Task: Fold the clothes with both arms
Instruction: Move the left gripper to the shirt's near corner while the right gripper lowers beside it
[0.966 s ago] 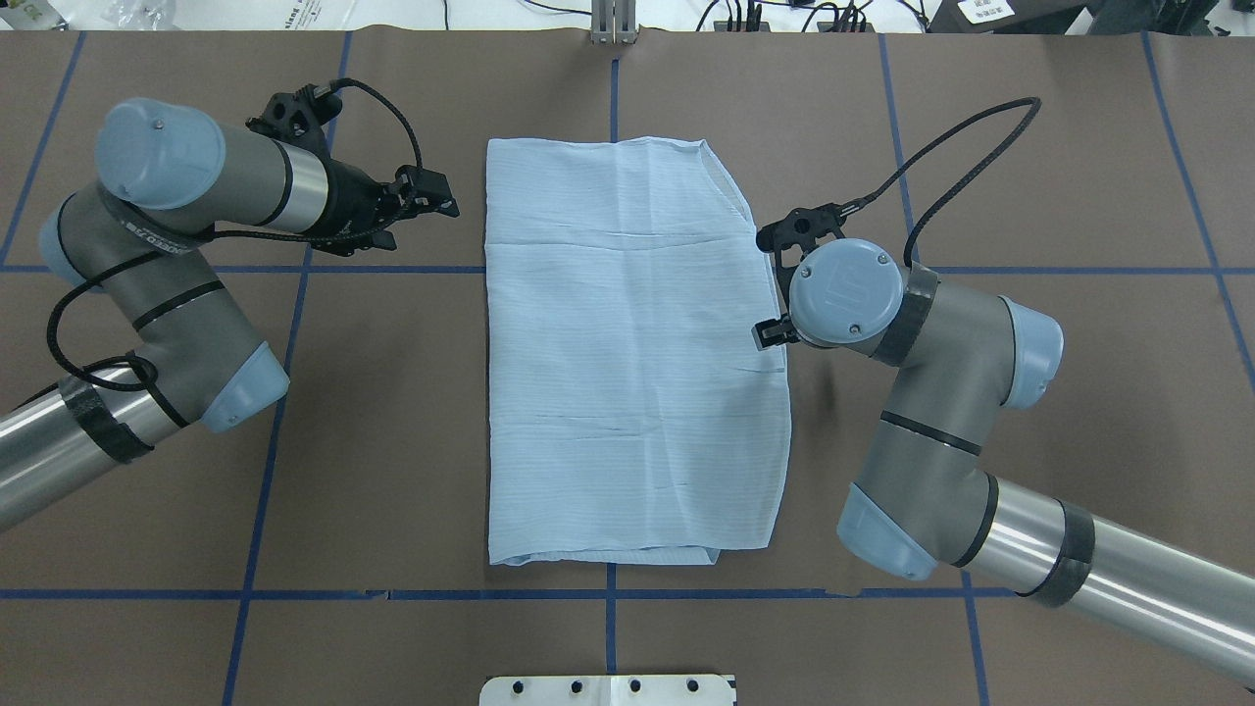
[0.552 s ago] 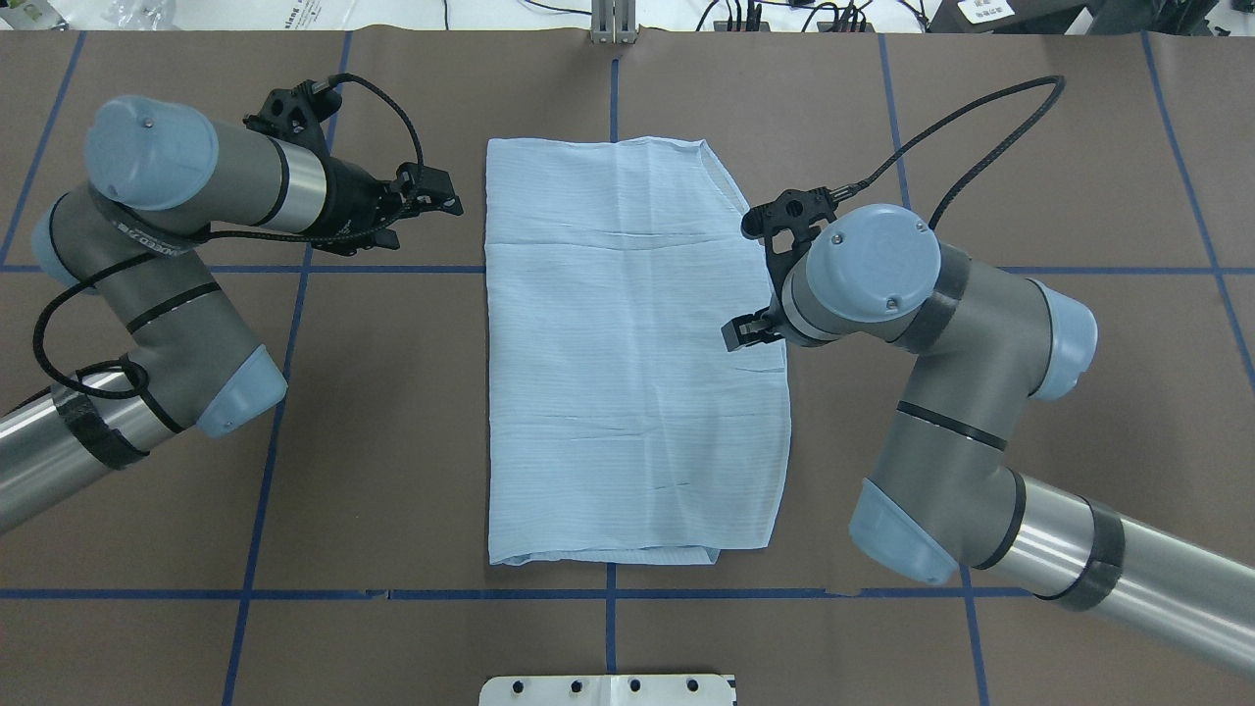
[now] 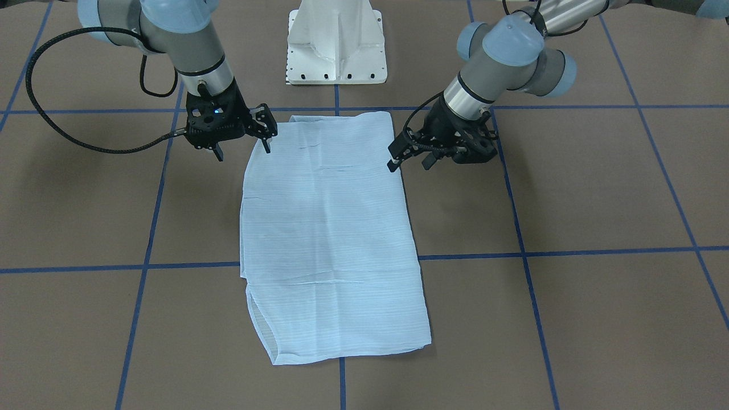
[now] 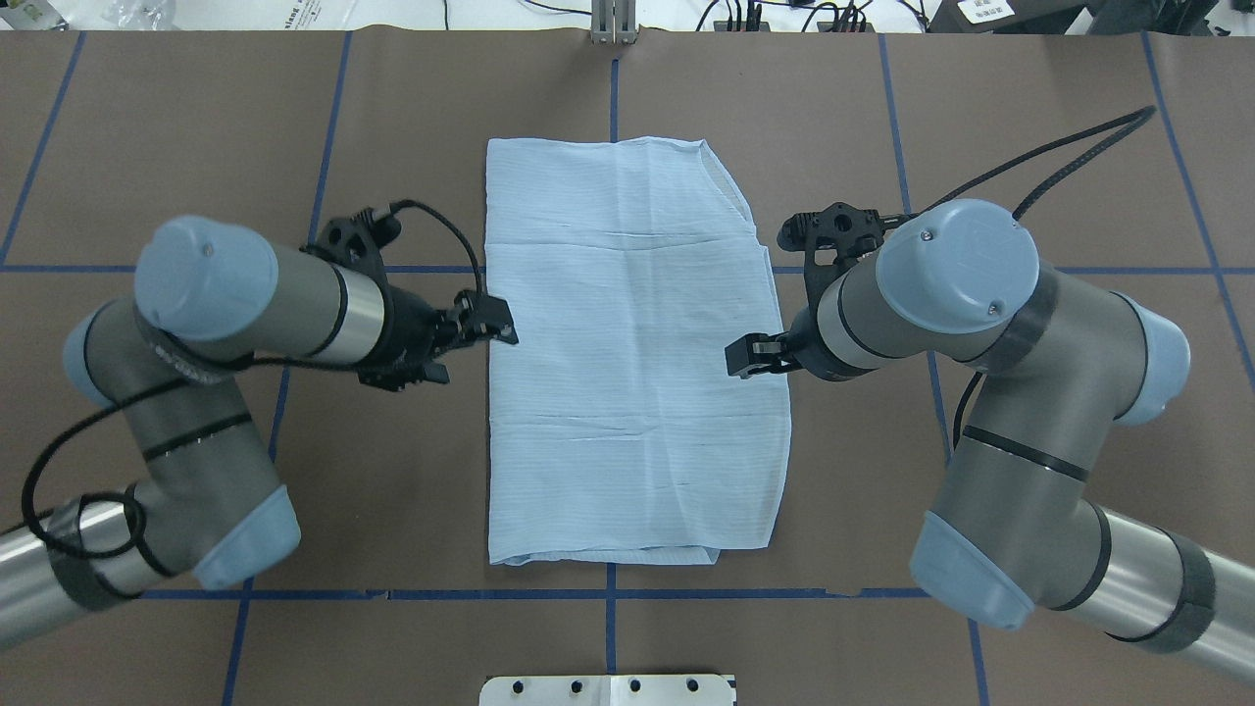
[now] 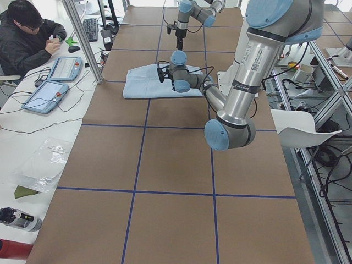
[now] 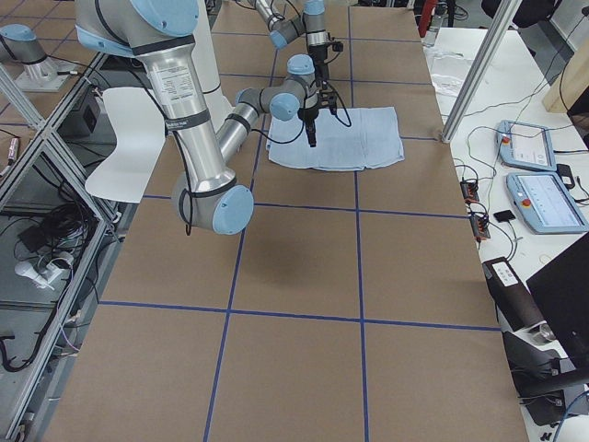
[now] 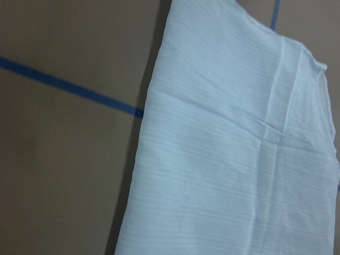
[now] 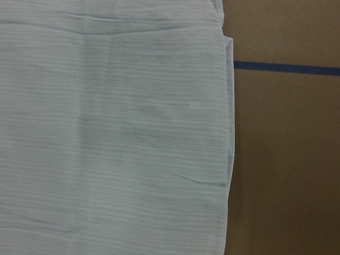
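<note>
Left gripper (image 4: 487, 330), from overhead: sits spread and empty just beside the left long edge of the shirt (image 4: 627, 373). Right gripper (image 4: 750, 355): likewise unclenched, holds nothing, reaches over the opposite long edge. Shirt: lies flat as a long folded rectangle in the middle of the table (image 4: 392, 490), between the two.

From the front: shows both pairs of fingers parted. Both well above the cloth, not touching it.

From the sides: too small to add much.

From the wrists: shows thin, crinkled, layered fabric and its edge over brown table.

Likely risks:
- May pinch only the top layer, so the fold peels open.
- May lift unevenly if one side closes late, skewing the rectangle.
- May drag the thin cloth into wrinkles.
</note>
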